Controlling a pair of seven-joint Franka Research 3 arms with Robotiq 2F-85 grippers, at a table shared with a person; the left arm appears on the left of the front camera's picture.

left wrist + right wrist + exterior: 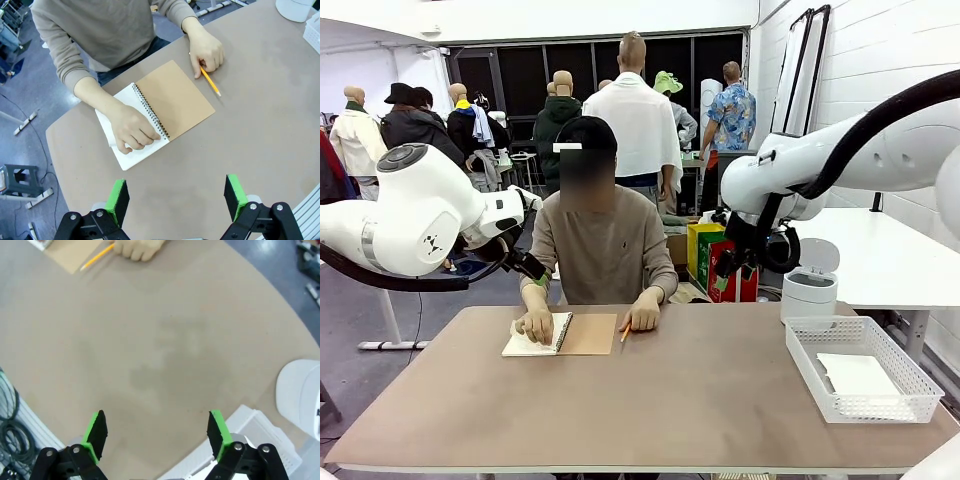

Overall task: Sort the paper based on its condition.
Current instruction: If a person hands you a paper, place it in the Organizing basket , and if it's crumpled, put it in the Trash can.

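One sheet of paper already lies in the white basket on the robot's right. The rest sits in the open notebook under the person's hand, so most sorting seems left. Both the left gripper and right gripper hang released above the table.

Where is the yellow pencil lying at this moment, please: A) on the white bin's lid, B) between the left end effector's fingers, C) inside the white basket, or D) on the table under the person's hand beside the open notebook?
D: the pencil lies flat on the table, its upper end under the person's hand, just off the notebook and its brown cover.
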